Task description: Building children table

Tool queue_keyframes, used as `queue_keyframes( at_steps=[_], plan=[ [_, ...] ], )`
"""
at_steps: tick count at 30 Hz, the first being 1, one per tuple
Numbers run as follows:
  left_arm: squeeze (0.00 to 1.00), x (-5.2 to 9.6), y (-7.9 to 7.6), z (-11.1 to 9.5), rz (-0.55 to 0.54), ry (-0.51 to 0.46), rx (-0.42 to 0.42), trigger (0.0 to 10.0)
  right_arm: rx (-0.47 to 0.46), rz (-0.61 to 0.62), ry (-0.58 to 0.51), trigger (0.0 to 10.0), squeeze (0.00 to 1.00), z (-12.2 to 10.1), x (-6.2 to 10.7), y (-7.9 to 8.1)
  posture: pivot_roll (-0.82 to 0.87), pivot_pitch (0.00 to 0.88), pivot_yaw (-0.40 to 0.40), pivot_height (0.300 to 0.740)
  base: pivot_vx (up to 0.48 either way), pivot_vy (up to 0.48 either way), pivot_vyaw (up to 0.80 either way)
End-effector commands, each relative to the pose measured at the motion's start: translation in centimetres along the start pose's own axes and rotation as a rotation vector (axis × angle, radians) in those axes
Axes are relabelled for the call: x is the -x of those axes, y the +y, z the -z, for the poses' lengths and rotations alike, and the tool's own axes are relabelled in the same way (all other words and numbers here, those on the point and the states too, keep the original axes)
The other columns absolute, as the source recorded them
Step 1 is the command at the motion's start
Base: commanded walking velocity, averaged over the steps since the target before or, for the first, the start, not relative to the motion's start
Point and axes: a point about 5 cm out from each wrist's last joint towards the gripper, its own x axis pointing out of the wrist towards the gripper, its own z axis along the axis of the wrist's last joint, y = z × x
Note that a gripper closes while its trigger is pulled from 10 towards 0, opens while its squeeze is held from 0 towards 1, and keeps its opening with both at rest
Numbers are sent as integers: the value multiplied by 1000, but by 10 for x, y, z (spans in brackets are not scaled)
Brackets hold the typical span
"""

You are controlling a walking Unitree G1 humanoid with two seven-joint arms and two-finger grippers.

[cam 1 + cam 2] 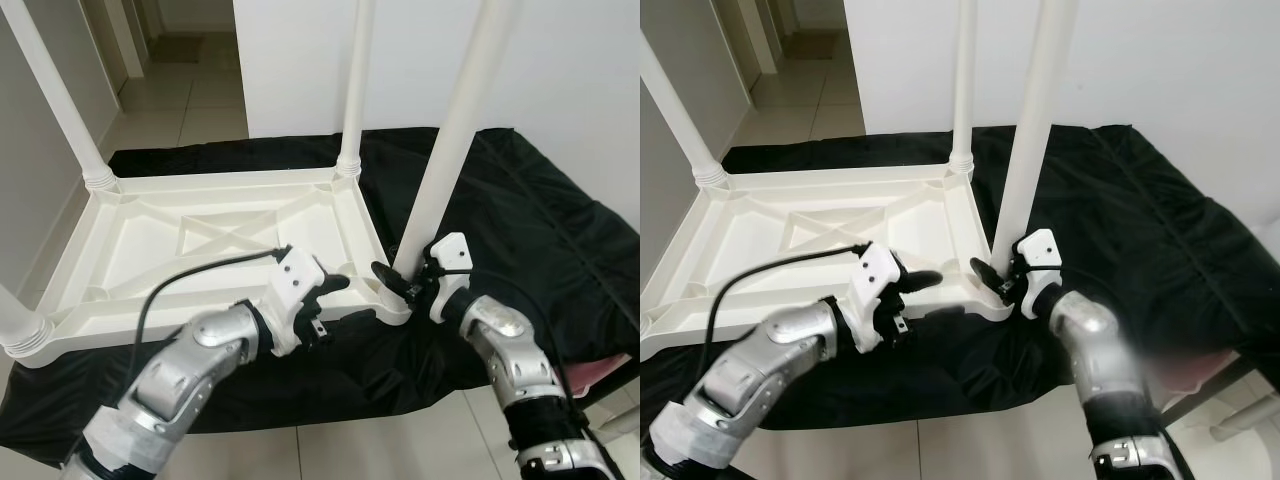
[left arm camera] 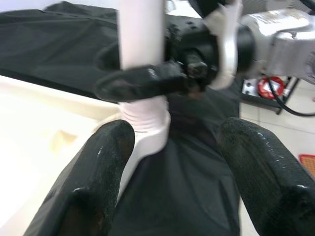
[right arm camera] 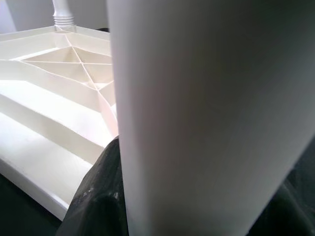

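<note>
Both silver arms reach in from the near edge toward the near right corner of the upturned white plastic children's table top (image 1: 215, 235), which lies ribbed underside up on a black cloth-covered surface (image 1: 560, 230). At that corner the right gripper (image 1: 400, 278) has its black fingers closed round the base of the white plastic table leg (image 1: 450, 140), just above the ribbed socket, and the right wrist view shows the leg pressed tight between them. Just to the left of the same corner, the left gripper (image 1: 330, 285) hovers just above the table top's near rim with its fingers spread wide and holding nothing; in its wrist view the two fingers (image 2: 98, 162) frame the socket without touching the leg. The step in hand looks like seating this last leg in its corner socket. As I judge it, the next move calls for the right gripper to press or twist the leg down while the left steadies the rim, keeping the leg upright so it does not bind. By count: one table top, and four white legs standing up from its corners — this one, another at the far right corner (image 1: 355, 90), one at the far left (image 1: 60, 100), and one at the near left corner (image 1: 15, 320).
</note>
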Motion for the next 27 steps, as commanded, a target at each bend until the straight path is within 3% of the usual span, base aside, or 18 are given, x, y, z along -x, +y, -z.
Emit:
queue_keyframes(
  at_steps=[1, 5, 13, 15, 17, 18, 27],
  plan=[
    [0, -1, 3, 9, -28, 10, -8, 10000, -23, 40, 56, 10000, 0, 13, 0, 12, -71, 0, -8, 740, 0, 0, 0],
    [0, -3, 10, 19, -112, 1, 15, 10000, -68, 108, 33, 10000, 0, 11, 0, 24, -80, 0, -1, 740, 0, 0, 0],
    [0, -3, 12, 24, -143, -3, 44, 10000, -84, 149, 25, 10000, 0, 10, 1, 31, -86, 0, 5, 740, 0, 0, 0],
    [0, 0, 17, 33, -194, 2, 68, 10000, -152, 301, 13, 10000, 0, 13, 4, 41, -95, 0, 12, 740, 0, 0, 0],
    [0, 0, 17, 33, -194, 2, 68, 10000, -152, 301, 13, 10000, 0, 13, 4, 41, -95, 0, 12, 740, 0, 0, 0],
    [0, 6, 23, 41, -240, 16, 70, 10000, -223, 459, 17, 10000, 0, 17, 8, 48, -95, 0, 13, 740, 0, 0, 0],
    [0, 11, 38, 44, -335, 37, 85, 10000, -272, 668, 18, 10000, 0, 15, 4, 52, -77, 0, 7, 740, 0, 0, 0]
  ],
)
